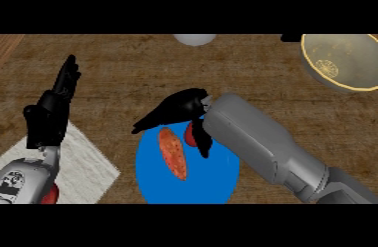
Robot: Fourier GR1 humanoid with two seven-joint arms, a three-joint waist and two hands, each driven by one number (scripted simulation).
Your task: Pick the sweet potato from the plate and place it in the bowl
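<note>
Sweet potato (173,153): orange-brown and elongated, lying on the left half of the plate with its long axis running up and down the view; nothing grips it.
Plate (214,183): blue and round, at the lower centre of the counter; its upper right edge is hidden under the right forearm.
Right hand (181,108): black, poised over the plate's upper rim, fingers stretched toward the view's left and not curled. The thumb (203,143) points down just to the right of the sweet potato's upper end. The hand is open and holds nothing; whether it touches the sweet potato cannot be told.
Red patch (190,133): small, between the thumb and the sweet potato; what it is cannot be told.
Bowl (354,66): pale tan with a gold-coloured rim, at the upper right corner and well apart from the plate.
Left hand (48,116): at the view's left edge, open, fingers straight and pointing up, at rest.
Pale mat (85,166): a light grey patch at the lower left, beneath the left forearm.
White object (195,39): rounded, cut off by the top edge.
Counter (244,71): brown wood grain.
</note>
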